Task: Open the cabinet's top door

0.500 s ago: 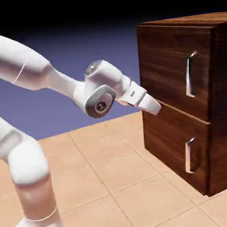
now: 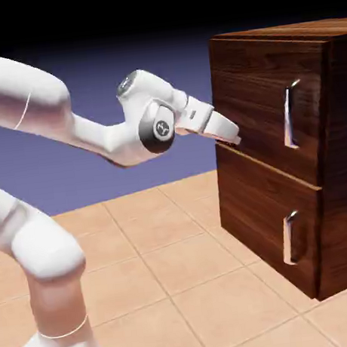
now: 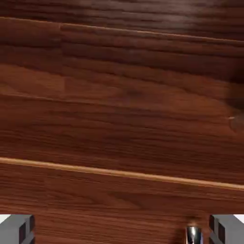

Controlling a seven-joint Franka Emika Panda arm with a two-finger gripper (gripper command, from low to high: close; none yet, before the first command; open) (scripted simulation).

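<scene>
My tool stands wide with nothing between its fingers, its tips close to the near front edge of the cabinet, about level with the seam between the two panels. The top door lies just past my tool and above that seam, shut flush and facing the exterior view's lower left; its long silver handle runs vertically, on the door's far side from my tool. In the hand view dark wood fills everything ahead, with a small bit of silver metal beside one fingertip.

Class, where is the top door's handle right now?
In the exterior view, the handle stands upright near the right edge of the top door, above the lower panel's smaller handle and right of the gripper.
</scene>
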